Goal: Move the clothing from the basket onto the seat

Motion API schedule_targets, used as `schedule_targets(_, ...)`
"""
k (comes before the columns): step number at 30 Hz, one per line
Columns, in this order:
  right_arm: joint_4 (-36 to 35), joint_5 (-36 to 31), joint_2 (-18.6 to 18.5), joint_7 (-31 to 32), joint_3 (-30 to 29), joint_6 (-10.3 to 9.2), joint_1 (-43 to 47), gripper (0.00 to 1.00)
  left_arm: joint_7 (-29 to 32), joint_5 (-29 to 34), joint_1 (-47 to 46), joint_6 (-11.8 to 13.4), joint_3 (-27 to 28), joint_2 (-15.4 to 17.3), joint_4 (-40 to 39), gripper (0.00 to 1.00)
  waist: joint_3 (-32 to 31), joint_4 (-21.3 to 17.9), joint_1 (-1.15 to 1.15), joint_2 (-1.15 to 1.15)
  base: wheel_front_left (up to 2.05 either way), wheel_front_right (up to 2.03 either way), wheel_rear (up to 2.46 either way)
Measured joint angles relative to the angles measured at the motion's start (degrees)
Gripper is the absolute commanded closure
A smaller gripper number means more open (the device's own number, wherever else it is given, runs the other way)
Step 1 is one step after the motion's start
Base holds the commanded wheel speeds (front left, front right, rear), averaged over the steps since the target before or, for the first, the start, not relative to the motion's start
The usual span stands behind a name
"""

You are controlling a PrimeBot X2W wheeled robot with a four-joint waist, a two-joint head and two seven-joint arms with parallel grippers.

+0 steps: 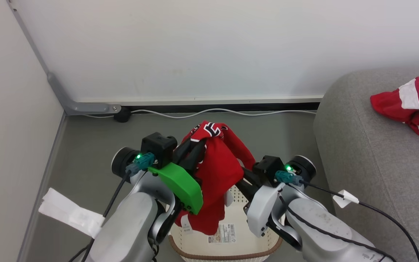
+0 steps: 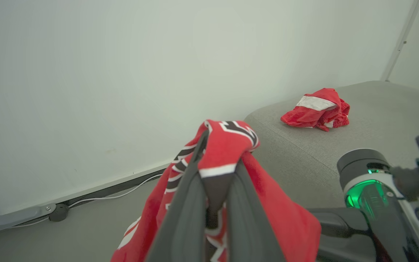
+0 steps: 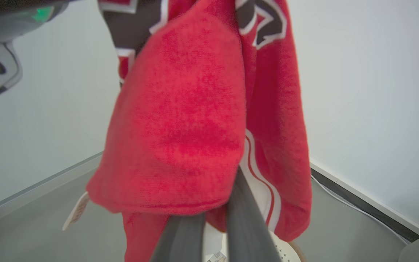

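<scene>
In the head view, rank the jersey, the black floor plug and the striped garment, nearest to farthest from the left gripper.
1. Jersey, held in the left gripper.
2. Black floor plug, by the wall, leftward.
3. Striped garment, far right on the sofa.

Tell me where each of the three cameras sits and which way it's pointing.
Head view: on the head, looking forward and down at the jersey held over the basket; both pale forearms show.
Left wrist view: from that wrist along the left fingers, shut on the jersey, toward the sofa and wall.
Right wrist view: from that wrist along the right fingers into the hanging jersey, basket below.
Shared: head and left wrist views both show the striped garment on the sofa.
</scene>
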Motion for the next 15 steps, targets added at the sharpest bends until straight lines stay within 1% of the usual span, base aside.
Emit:
schedule_targets(2, 0.1, 0.9, 0.0, 0.0, 0.1, 0.00, -0.5, 1.00, 0.0, -0.7, 0.7, 0.5, 0.8, 0.0, -0.3, 1.00, 0.1, -0.2, 0.00, 0.00, 0.00, 0.00, 0.00)
schedule_targets(3, 0.2, 1.3, 0.0, 0.0, 0.1, 0.00, -0.8, 1.00, 0.0, -0.9, 1.1, 0.8, 1.2, 0.0, -0.5, 0.79, 0.1, -0.4, 0.00, 0.00, 0.00, 0.00, 0.00)
schedule_targets(4, 0.3, 1.4, 0.0, -0.3, -0.2, 0.00, -1.0, 1.00, 0.0, -1.2, 1.4, 0.9, 1.5, 0.1, -0.6, 0.65, 0.2, -0.7, 0.00, 0.00, 0.00, 0.00, 0.00)
schedule_targets(5, 0.5, 1.6, 0.0, -0.5, -0.6, 0.00, -1.3, 1.00, 0.0, -1.4, 1.7, 1.0, 1.8, 0.1, -0.7, 0.41, 0.3, -0.9, 0.00, 0.00, 0.00, 0.00, 0.00)
schedule_targets(6, 0.7, 1.7, 0.0, -0.5, -1.1, 0.00, -1.6, 1.00, 0.0, -1.8, 2.0, 1.0, 2.0, 0.1, -0.9, 0.09, 0.3, -1.1, 0.00, 0.00, 0.00, 0.00, 0.00)
schedule_targets(7, 1.0, 1.7, 0.0, -0.5, -1.7, 0.00, -2.0, 1.00, 0.0, -2.4, 2.4, 1.1, 2.2, 0.1, -1.0, 0.00, 0.4, -1.4, 0.00, 0.00, 0.00, 0.00, 0.00)
schedule_targets(15, 1.6, 2.4, -0.5, -1.1, -6.7, -0.16, -4.1, 1.00, -0.1, -3.3, 4.3, 2.0, 3.2, 0.5, -1.8, 0.00, 0.9, -3.5, 0.00, 0.00, 0.00, 0.00, 0.00)
